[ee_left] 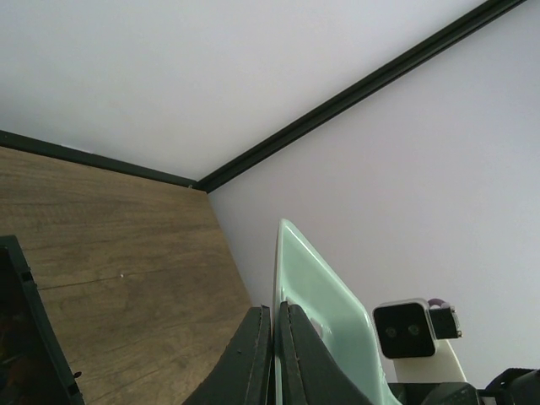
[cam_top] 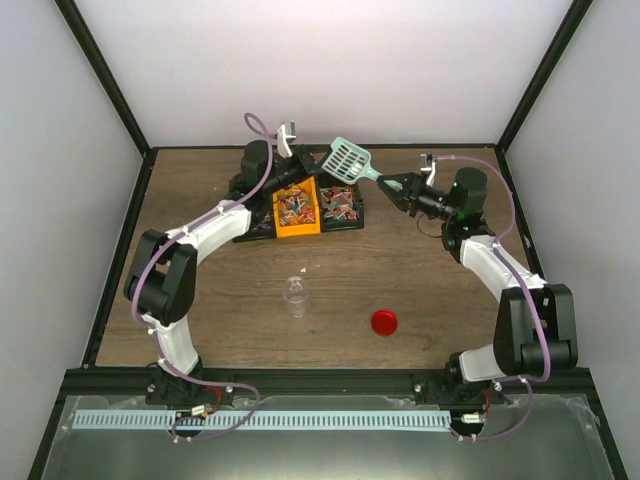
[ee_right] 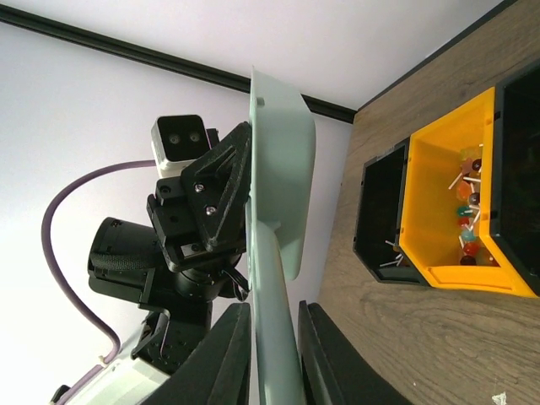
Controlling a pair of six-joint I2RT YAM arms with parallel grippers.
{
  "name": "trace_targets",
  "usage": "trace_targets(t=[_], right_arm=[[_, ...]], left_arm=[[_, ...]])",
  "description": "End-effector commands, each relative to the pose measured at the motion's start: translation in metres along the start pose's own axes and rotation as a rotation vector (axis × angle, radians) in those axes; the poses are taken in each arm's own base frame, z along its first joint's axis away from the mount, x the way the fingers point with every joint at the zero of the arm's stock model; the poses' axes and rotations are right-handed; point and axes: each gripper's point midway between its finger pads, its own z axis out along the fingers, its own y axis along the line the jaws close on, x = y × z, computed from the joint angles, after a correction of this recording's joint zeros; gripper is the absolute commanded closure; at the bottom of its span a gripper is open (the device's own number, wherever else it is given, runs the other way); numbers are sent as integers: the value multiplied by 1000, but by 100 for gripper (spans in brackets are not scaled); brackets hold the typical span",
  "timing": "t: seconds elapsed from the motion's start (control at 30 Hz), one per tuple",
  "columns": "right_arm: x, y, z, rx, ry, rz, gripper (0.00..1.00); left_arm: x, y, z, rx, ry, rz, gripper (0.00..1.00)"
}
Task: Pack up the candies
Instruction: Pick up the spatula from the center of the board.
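Scoop, a pale teal slotted plastic scoop with a long handle (cam_top: 347,157): hangs in the air at the far side of the brown wooden table (cam_top: 420,280), over the far right corner of the bin group, handle pointing right.

Left gripper (cam_top: 318,162): reaches in from the left and clamps the scoop's side wall. In the left wrist view (ee_left: 272,354), fingers (ee_left: 251,359) pressed together on the thin rim of the scoop (ee_left: 325,312), no gap seen. In the right wrist view, same grip (ee_right: 221,181) visible on the bowl's edge (ee_right: 283,152).

Right gripper (cam_top: 388,182): meets the handle end from the right. In the right wrist view (ee_right: 274,354), fingers (ee_right: 228,359) stand close on either side of the handle; cannot tell whether they press it or only flank it.

Candies, tiny wrapped sweets in mixed colours (cam_top: 297,210): lie in the orange plastic bin (cam_top: 297,228) at far centre, and more in the black plastic bin (cam_top: 358,215) touching its right side. In the right wrist view, thin white sticks show among those in the orange bin (ee_right: 467,215). None visible in the scoop.

Second black bin (cam_top: 250,228): sits left of the orange one, mostly hidden under the left arm.

Clear round jar (cam_top: 294,296): stands upright near table centre, well apart from the bins. Contents not resolvable.

Red round lid (cam_top: 384,321): lies flat, to the right of the jar and a little nearer, apart from it.
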Motion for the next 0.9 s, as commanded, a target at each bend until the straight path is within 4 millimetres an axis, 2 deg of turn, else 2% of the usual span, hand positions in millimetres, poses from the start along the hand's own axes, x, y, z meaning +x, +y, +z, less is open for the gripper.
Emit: trace_targets(t=[0.0,0.33,0.5,0.67,0.73,0.87], right_arm=[[-8,21,4,-36,-5,-60,83],[-11,24,5,-44,-13,-76,82],[-11,24,6,-46,-10,-75,90],[-9,23,6,-47,-4,-71,92],[-7,25,7,-58,8,-76,98],[-5,28,7,-78,16,-91,99]], left_arm=[[-7,-17,-5,39,-31,26,96],[-4,-16,-11,31,-38,18,96],[-5,-15,-11,28,-41,14,96],[-5,-14,-10,26,-45,6,96],[-3,-13,-9,29,-37,3,96],[1,-10,-7,28,-22,-7,95]])
